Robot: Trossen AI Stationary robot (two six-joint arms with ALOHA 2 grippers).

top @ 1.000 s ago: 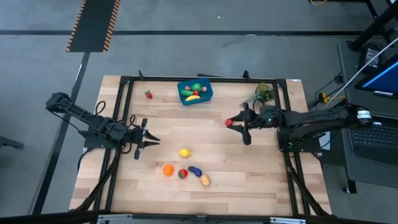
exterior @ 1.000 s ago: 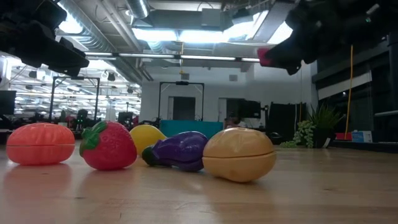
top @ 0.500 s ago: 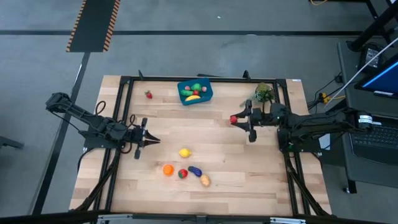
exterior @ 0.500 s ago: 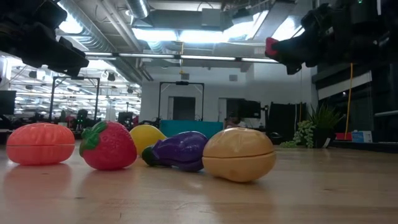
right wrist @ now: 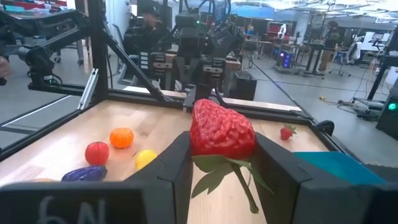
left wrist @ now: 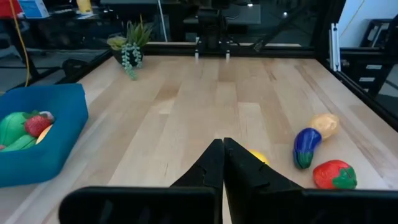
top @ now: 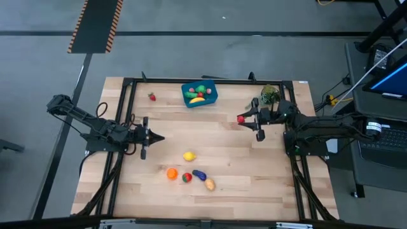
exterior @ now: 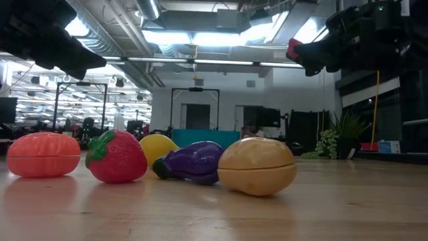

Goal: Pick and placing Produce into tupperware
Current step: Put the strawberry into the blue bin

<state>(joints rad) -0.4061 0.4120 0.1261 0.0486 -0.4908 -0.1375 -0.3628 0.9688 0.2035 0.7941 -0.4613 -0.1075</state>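
A red strawberry [right wrist: 221, 127] with green leaves sits between the fingers of my right gripper [right wrist: 221, 152], above the table's right half [top: 241, 119]. The blue tupperware [top: 200, 95] stands at the far middle with several produce pieces in it. Another strawberry [top: 152, 97] lies to its left. A lemon [top: 188, 156], orange [top: 172, 173], red piece [top: 186, 177], eggplant [top: 200, 175] and potato [top: 209, 184] lie near the front middle. My left gripper [top: 153, 137] hovers shut and empty left of the lemon. My right gripper pinches the strawberry's two red sides [right wrist: 198, 142] between its two fingers [right wrist: 177, 163]. The fingers come level from the table's right side. The berry is lifted clear of the table, its green leaves [right wrist: 224, 171] hanging below the fingers.
A leafy plant sprig [top: 269, 95] stands at the far right, just behind my right gripper. A black frame [top: 210, 81] runs around the table's edges. Bare wood lies between the tupperware and the front group of produce.
My right gripper has carried the strawberry a little toward the table's right and far edge while rolling its wrist; the berry stays clear of the table. My left gripper has stayed in place, turned slightly and closed its small gap to shut.
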